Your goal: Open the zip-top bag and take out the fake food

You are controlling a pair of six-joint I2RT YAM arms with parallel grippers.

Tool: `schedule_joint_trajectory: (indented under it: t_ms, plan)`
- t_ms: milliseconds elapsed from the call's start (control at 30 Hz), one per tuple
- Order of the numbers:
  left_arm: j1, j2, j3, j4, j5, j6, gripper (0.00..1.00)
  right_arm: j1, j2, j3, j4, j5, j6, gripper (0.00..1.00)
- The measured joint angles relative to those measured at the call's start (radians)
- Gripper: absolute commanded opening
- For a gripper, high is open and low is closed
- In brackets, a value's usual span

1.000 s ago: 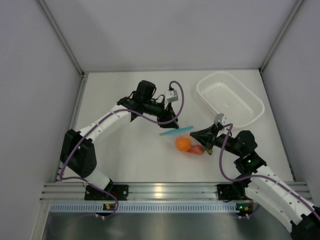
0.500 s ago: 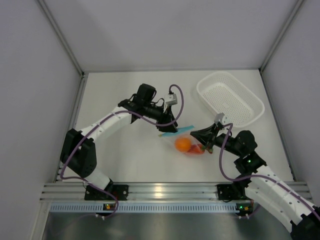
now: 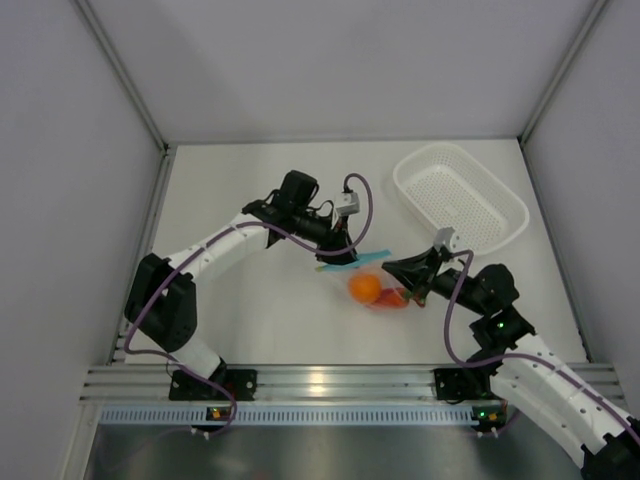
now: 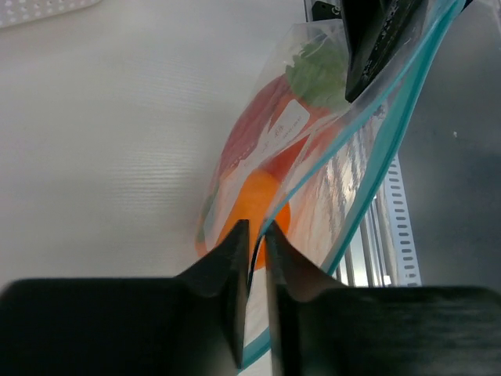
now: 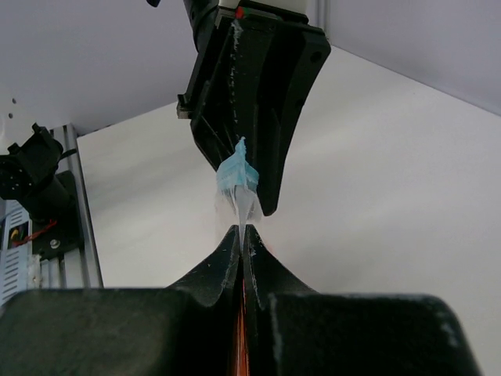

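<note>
zip-top bag (food inside) pinched by left gripper, right gripper

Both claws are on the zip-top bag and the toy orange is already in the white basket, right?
Not quite: the toy orange sits inside the zip-top bag above the table, not in the white basket. The top external view shows it through the clear plastic. The left claw and right claw are indeed both on the bag.
</note>
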Motion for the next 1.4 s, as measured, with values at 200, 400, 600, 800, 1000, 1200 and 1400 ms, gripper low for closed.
schedule_joint_trajectory:
  t_ms: [200, 400, 600, 800, 1000, 1200, 1400]
  plan:
    - [-0.006, 0.003, 0.0, 0.002, -0.048, -0.01, 0.0, 0.0, 0.009, 0.0, 0.0, 0.004, -0.001, 0.0]
    - [-0.012, -0.01, 0.0, 0.01, -0.272, -0.13, 0.0, 0.0, 0.074, 0.006, -0.022, 0.055, -0.001, 0.22]
    - [-0.007, -0.101, -0.025, 0.012, -0.633, -0.31, 0.0, -0.001, 0.221, 0.127, -0.127, 0.167, 0.053, 0.37]
    - [-0.013, -0.205, -0.03, 0.012, -0.96, -0.521, 0.0, -0.001, 0.31, 0.22, -0.182, 0.261, 0.179, 0.53]
    - [-0.089, -0.274, -0.074, 0.016, -1.287, -0.754, 0.0, 0.002, 0.409, 0.3, -0.244, 0.319, 0.364, 0.6]
    - [-0.173, -0.272, -0.14, 0.021, -1.53, -1.024, 0.0, 0.048, 0.543, 0.354, -0.276, 0.364, 0.492, 0.68]
    - [-0.213, -0.248, -0.194, 0.063, -1.647, -1.171, 0.0, 0.129, 0.697, 0.468, -0.307, 0.401, 0.532, 0.66]
